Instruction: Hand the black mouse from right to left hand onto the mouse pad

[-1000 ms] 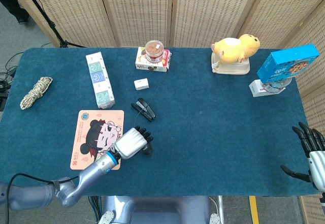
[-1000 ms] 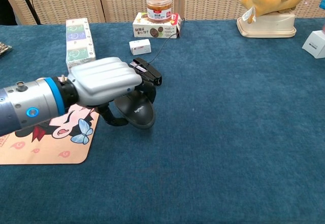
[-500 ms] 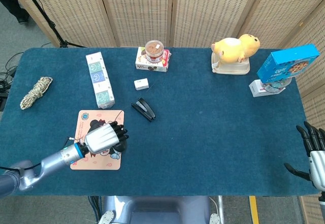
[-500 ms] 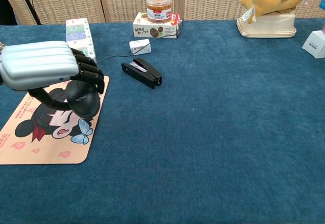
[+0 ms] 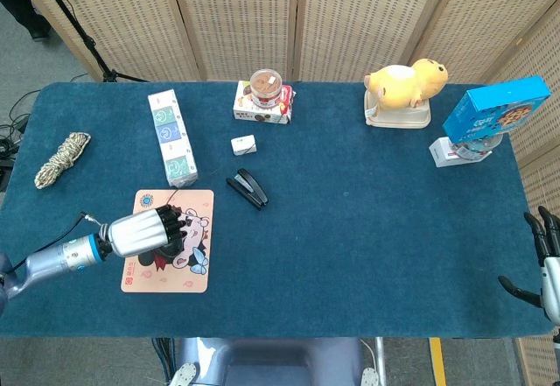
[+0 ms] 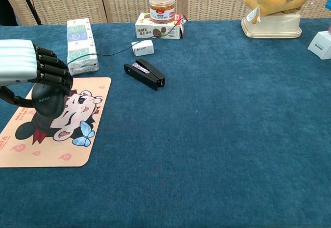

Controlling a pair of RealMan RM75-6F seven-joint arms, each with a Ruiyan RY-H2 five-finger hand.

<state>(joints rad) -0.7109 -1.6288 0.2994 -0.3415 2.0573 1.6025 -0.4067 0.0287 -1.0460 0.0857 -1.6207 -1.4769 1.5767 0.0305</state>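
Here the left robot hand (image 6: pixel 23 69) clamps the black mouse (image 6: pixel 47 97) directly over the mouse pad (image 6: pixel 57 140), long axis toward 12 o'clock; the right robot hand (image 5: pixel 544 268) hangs spread, empty.

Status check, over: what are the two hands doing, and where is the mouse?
Left hand grips mouse over mouse pad. Right hand open, at table edge. Stapler nearby, clear of pad.

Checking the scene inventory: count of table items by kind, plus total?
Boxes: 5 — tissue box, snack box, small white box, blue box, white box
Jar: 1
Plush on tray: 1
Stapler: 1
Rope: 1
Mouse: 1
Mouse pad: 1
Total: 11
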